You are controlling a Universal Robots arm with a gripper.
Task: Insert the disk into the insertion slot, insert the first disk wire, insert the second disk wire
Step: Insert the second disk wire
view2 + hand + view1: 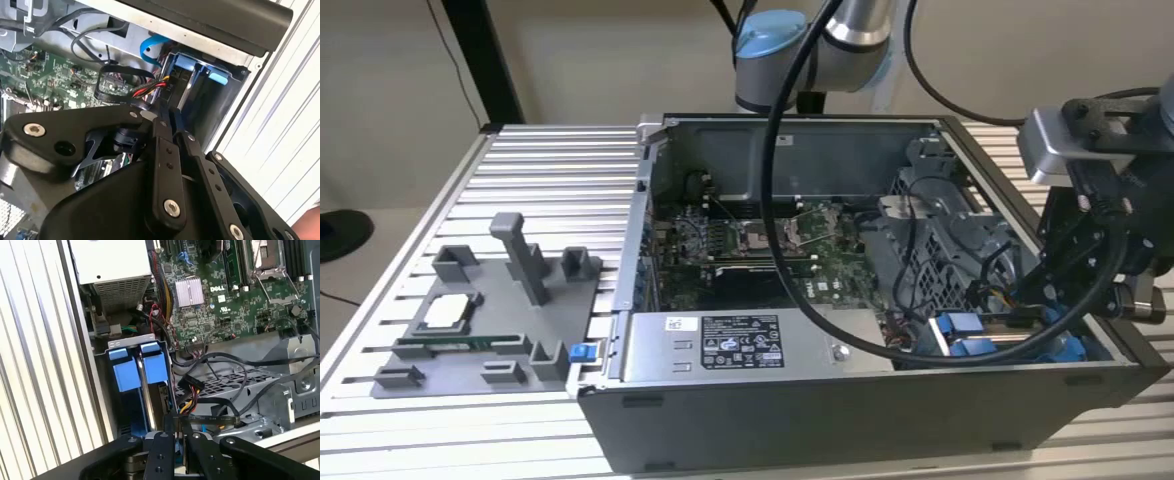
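Blue plastic marks the insertion slot [131,375], in the corner of the open PC case [854,420] at the exterior view's right. A thin silver edge stands between the blue tabs. I think that is the disk [145,395], so step 1 looks done.

The gripper [175,432] reaches down right by the slot. Its jaws are pulled close together, w/ almost no gap. The tips are at the black plug of the red, yellow & black wire bundle [150,89]. I can't tell if they pinch the plug or just touch it. I also can't tell if any wire is plugged into the disk, so steps 2 & 3 look not done.

Writing: the grey power box has a white label [740,342] w/ tiny print, and the green board [225,305] has small white marks.
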